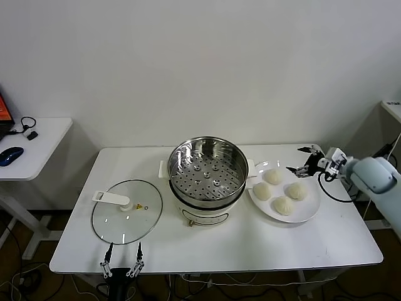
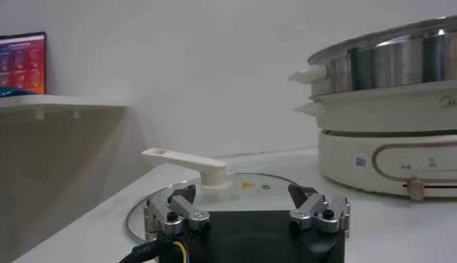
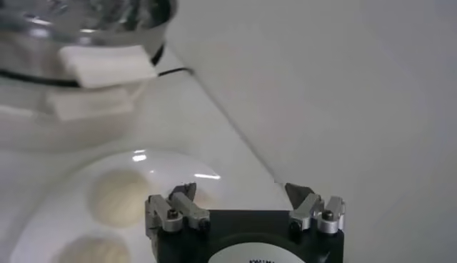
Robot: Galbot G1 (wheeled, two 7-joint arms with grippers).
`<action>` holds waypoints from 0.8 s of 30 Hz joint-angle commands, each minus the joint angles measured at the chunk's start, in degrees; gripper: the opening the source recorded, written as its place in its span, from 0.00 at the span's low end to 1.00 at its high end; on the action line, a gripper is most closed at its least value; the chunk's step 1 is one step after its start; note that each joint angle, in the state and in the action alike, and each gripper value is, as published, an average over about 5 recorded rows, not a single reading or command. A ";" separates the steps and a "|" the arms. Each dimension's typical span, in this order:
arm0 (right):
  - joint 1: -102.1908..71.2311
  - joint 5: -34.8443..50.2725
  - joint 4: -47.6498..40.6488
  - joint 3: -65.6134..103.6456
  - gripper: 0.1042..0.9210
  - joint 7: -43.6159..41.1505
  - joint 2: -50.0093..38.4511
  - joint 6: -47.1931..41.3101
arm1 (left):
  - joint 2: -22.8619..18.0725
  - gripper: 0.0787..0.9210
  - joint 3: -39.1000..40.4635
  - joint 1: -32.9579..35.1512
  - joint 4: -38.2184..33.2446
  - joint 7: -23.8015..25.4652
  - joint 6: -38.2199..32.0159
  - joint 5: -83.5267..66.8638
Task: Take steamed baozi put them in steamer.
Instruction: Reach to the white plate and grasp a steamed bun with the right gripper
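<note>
At the near edge of the bench [image 1: 75,251] the left tool [image 1: 123,260] waits with its jaws apart before one glass lid [image 1: 127,219]. Farther back stands one steamer [image 1: 208,172], its tray bare. Four steamed baozi [image 1: 282,191] lie on one plate [image 1: 310,210] beside it. The right tool [image 1: 303,160] hovers spread wide, gripping nothing, above the plate's far rim. The right wrist view catches only three buns.

A round glass lid [image 1: 127,219] with a white handle [image 1: 111,199] lies flat on the white table [image 1: 219,248], near its front left part. A flat white plate [image 1: 306,212] sits on the right part of the same table. Off to the left stands a second white side table [image 1: 37,141] carrying a dark blue mouse [image 1: 10,155], a small black cable, and the corner of a lit screen [image 1: 4,110].
</note>
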 commanded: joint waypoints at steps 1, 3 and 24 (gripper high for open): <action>31.65 -2.09 -10.80 -35.89 0.88 -14.26 0.58 4.84 | 0.92 0.88 -0.03 -0.06 -0.01 0.03 -0.23 0.21; 37.54 -0.82 -13.39 -43.68 0.88 -16.24 3.37 7.05 | 0.81 0.88 -0.08 -0.14 0.06 0.05 -0.44 0.31; 37.66 0.91 -38.64 -56.12 0.88 -26.95 27.30 20.69 | 0.62 0.88 -1.19 -1.20 2.34 0.28 -2.62 0.43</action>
